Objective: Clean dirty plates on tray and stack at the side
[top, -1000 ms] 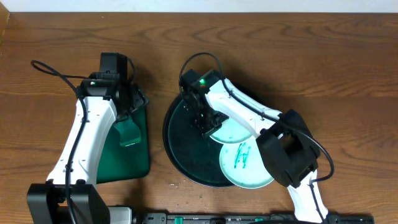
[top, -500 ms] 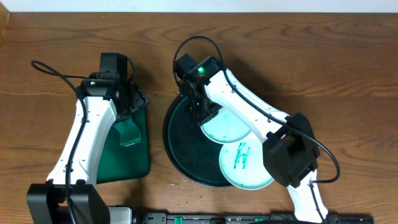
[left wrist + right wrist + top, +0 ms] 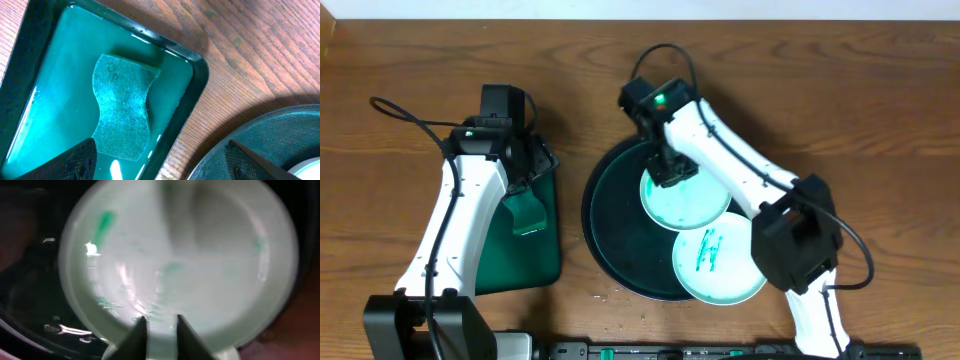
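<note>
— Plate: pale and smeared with green, it fills the right wrist view. It lies directly under the right gripper, with its near rim at the fingertips.
— And the jaws?
— Nearly together, with a thin slit between them and pale plate showing through. Whether they pinch anything I cannot tell. Overhead, the arm covers the tips.
— What does overhead add?
— The plate lies on a round black tray. A second plate, scribbled green, sits just past it toward the arm's base, touching it.
— Farther off?
— Well to the left, the left gripper hangs spread wide, holding nothing. Only its wrist view shows the sponge below it clearly. It lies in greenish water in a dark basin, and the tray's edge is beside the right finger.
</note>
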Robot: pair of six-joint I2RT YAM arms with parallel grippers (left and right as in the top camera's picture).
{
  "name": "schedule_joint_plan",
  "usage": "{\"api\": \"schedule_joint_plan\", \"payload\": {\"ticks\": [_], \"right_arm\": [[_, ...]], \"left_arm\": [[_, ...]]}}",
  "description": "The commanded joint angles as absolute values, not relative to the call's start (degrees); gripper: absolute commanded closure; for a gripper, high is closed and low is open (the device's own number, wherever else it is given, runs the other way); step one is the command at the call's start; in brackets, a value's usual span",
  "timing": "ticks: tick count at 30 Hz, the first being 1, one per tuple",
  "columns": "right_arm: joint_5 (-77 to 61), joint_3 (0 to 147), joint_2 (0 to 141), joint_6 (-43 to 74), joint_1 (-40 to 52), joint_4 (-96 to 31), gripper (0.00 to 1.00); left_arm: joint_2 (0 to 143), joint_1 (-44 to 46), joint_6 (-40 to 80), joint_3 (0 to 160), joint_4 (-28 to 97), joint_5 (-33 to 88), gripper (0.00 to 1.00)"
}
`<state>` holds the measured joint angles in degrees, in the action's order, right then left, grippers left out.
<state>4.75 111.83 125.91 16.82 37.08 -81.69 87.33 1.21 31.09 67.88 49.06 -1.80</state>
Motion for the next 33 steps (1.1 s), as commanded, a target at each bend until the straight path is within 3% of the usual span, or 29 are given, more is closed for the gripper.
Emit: {"api": "schedule_joint_plan", "payload": {"ticks": [1, 5, 8, 10, 12, 16, 23, 33], "right_arm": [[8.58, 113.08, 126.28, 24.12, 34.02, -83.18, 0.87], [9.19, 113.08, 126.28, 25.26, 31.27, -84.66, 0.83], [9.17, 112.71, 126.28, 25.23, 29.76, -84.95, 0.70], [9.17, 112.29, 126.28, 24.69, 28.86, -85.06, 0.70], [9.15, 111.50, 126.28, 23.42, 28.08, -84.68, 0.78], [9.17, 109.36, 126.28, 20.49, 26.94, -83.35, 0.82], [8.12, 106.21, 126.28, 13.54, 24.73, -80.31, 0.75], [8.73, 105.93, 126.30, 5.39, 24.23, -76.71, 0.74]], "left_arm": [[87.20, 0.93, 30.72, 68.71, 48.95, -1.89, 0.18], [87.20, 0.93, 30.72, 68.71, 48.95, -1.89, 0.18], [87.20, 0.93, 30.72, 68.71, 48.95, -1.89, 0.18], [87.20, 0.93, 30.72, 68.71, 48.95, -1.89, 0.18], [87.20, 0.93, 30.72, 68.71, 48.95, -1.89, 0.18], [87.20, 0.93, 30.70, 68.71, 48.95, -1.89, 0.18], [87.20, 0.93, 30.70, 68.71, 48.97, -1.89, 0.18], [87.20, 0.93, 30.70, 68.71, 48.99, -1.89, 0.18]]}}
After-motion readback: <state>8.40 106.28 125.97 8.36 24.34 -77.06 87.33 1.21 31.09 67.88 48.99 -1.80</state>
